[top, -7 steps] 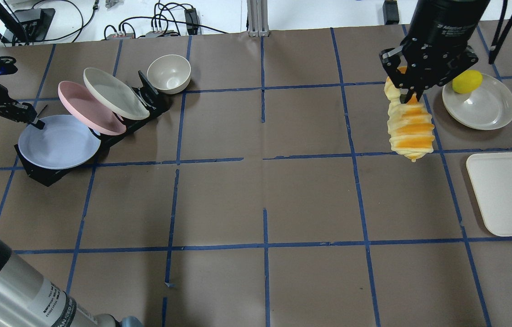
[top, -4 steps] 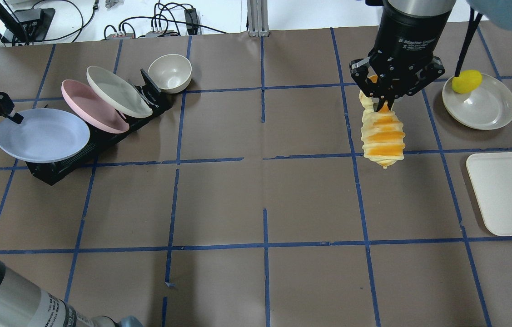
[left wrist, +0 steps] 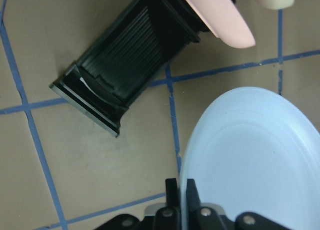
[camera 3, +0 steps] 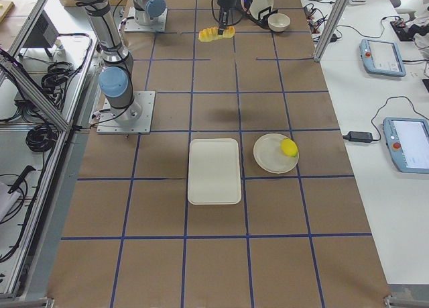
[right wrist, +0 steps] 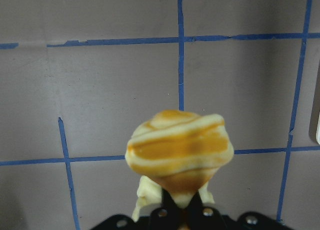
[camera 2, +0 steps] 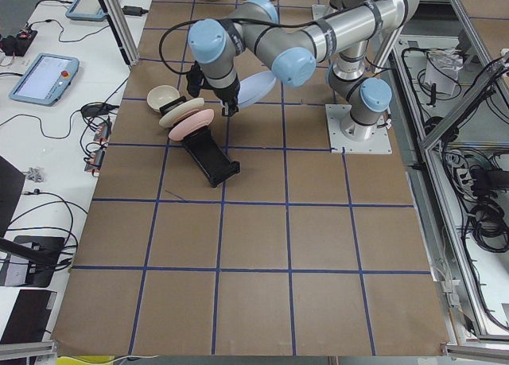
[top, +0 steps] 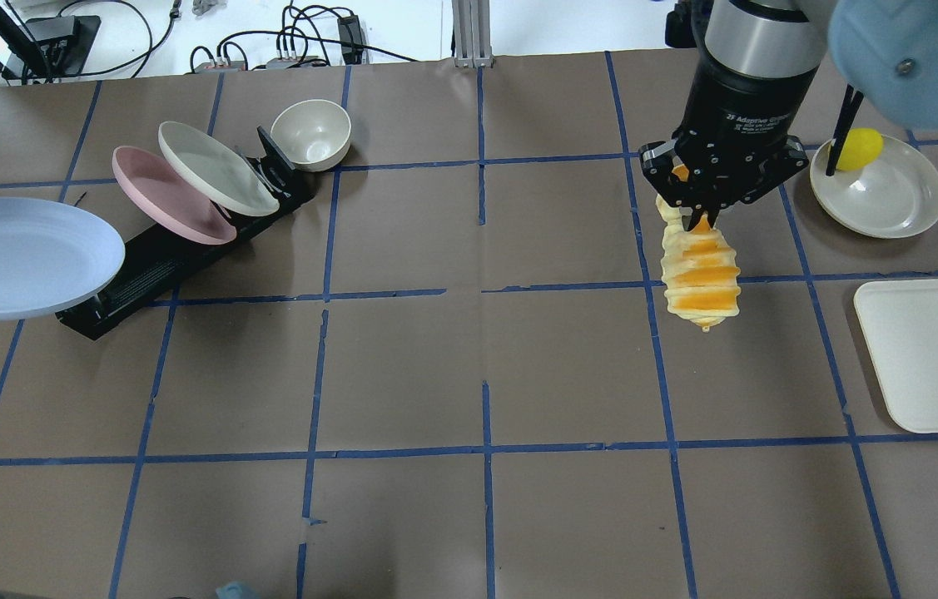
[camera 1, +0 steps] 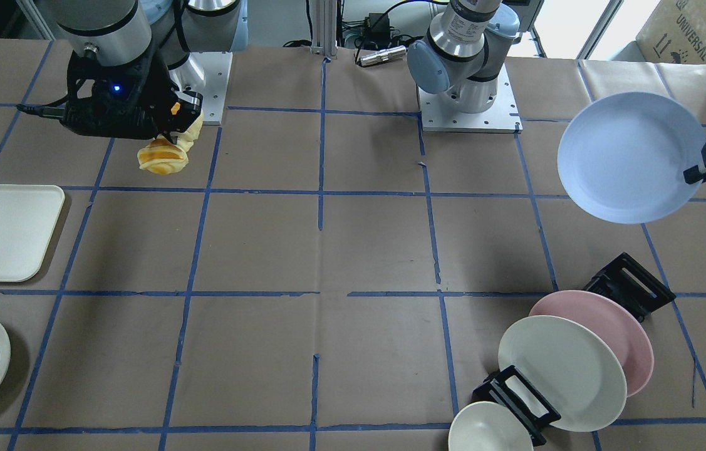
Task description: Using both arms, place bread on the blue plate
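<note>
The bread [top: 697, 279], a ridged orange and pale yellow roll, hangs from my right gripper [top: 697, 215], which is shut on its upper end above the table's right half. It also shows in the front view [camera 1: 163, 158] and the right wrist view [right wrist: 179, 147]. My left gripper [camera 1: 694, 174] is shut on the rim of the blue plate [camera 1: 631, 156] and holds it in the air at the table's far left [top: 19, 258]. In the left wrist view the plate [left wrist: 250, 160] shows its broad face, with its rim between the fingers.
A black dish rack [top: 152, 262] holds a pink plate [top: 156, 195] and a cream plate [top: 215, 179], with a cream bowl [top: 310, 133] behind. At right are a cream plate [top: 885, 204] with a yellow fruit [top: 856, 148] and a white tray [top: 935, 353].
My left gripper has lifted the blue plate out of the rack and carried it left. My right gripper has moved left and nearer with the bread.
</note>
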`<state>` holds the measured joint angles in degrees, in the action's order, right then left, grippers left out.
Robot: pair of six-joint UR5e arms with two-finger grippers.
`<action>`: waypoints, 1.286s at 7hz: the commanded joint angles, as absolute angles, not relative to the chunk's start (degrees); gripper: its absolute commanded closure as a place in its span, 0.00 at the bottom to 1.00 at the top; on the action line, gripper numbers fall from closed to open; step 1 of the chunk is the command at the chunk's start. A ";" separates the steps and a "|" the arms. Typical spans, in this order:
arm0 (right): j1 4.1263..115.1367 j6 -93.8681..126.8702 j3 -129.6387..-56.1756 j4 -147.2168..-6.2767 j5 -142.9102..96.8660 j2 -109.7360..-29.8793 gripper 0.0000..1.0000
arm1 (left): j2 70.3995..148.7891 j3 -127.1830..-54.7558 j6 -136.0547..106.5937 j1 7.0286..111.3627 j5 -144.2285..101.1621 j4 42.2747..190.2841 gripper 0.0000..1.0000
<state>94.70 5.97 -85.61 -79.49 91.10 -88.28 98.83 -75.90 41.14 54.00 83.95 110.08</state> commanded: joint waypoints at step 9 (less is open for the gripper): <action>93.69 3.16 -88.86 -84.73 91.41 -90.88 0.96 | 92.28 -103.34 -27.14 102.72 83.76 65.72 0.95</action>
<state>93.75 3.28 -88.81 -84.73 91.48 -90.86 91.61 -100.40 -23.08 99.09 83.79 73.02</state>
